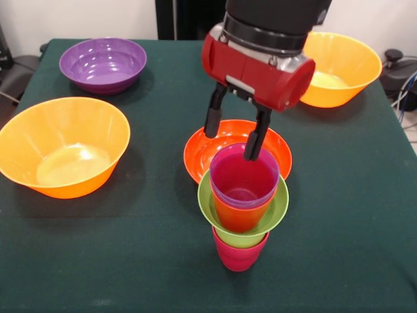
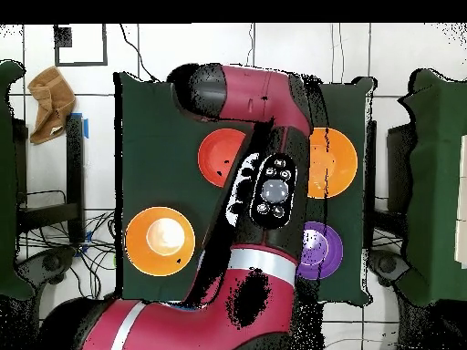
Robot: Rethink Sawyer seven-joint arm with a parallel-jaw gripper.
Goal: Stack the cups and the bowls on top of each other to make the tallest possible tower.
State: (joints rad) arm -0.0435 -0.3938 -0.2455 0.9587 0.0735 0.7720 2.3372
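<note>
The tower (image 1: 241, 215) stands at the front centre of the table. It has a crimson cup (image 1: 238, 255) at the bottom, then a small lime green bowl (image 1: 273, 212), an orange-red cup (image 1: 238, 215) and a purple cup (image 1: 245, 176) on top. My gripper (image 1: 229, 145) hangs just behind and above the tower, open. One fingertip (image 1: 251, 151) is at the purple cup's far rim and the other is over the red-orange bowl (image 1: 201, 153). In the overhead view the arm hides the gripper and the tower.
One large orange bowl (image 1: 64, 147) sits at the left and another (image 1: 348, 65) at the back right. A purple bowl (image 1: 103, 64) is at the back left. From above, bowls show as red-orange (image 2: 219, 155), orange (image 2: 160, 239), orange (image 2: 339, 164) and purple (image 2: 321, 252).
</note>
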